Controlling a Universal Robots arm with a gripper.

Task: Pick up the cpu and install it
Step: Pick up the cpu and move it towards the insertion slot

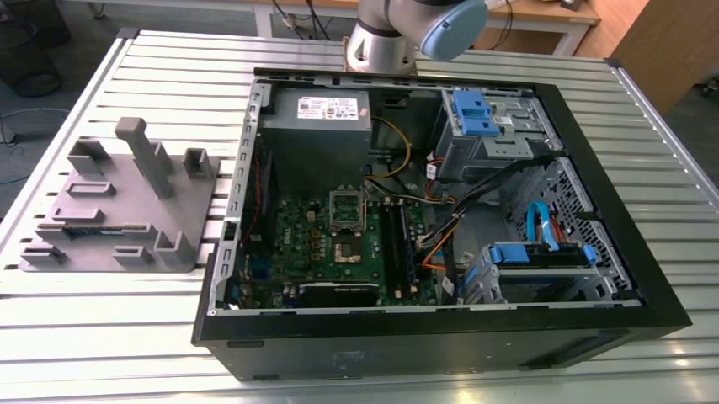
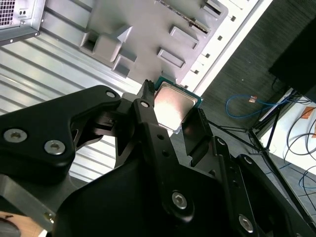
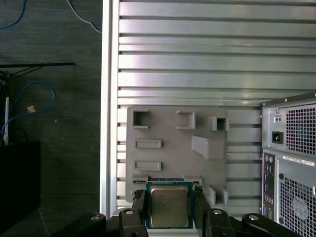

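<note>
The cpu (image 3: 169, 206), a small square chip with a shiny metal top and a green rim, sits between my black fingers (image 3: 139, 210), high above the grey tray (image 3: 168, 133). My gripper (image 3: 169, 211) is shut on its two opposite edges. In the second wrist view the cpu (image 2: 173, 101) shows again in the gripper (image 2: 172, 117), with the tray (image 2: 138, 24) beyond it. In the exterior view the open computer case (image 1: 439, 337) lies on the table, its green motherboard (image 1: 303, 244) carrying a silver socket frame (image 1: 348, 209).
The grey tray (image 1: 113, 210) with upright blocks lies on the slatted metal table (image 1: 168, 76), at the exterior view's left of the case. My arm (image 1: 393, 34) rises behind the case. Cables and blue drive bays (image 1: 483, 118) crowd the case's other half. The floor (image 3: 49, 148) drops off past the table edge.
</note>
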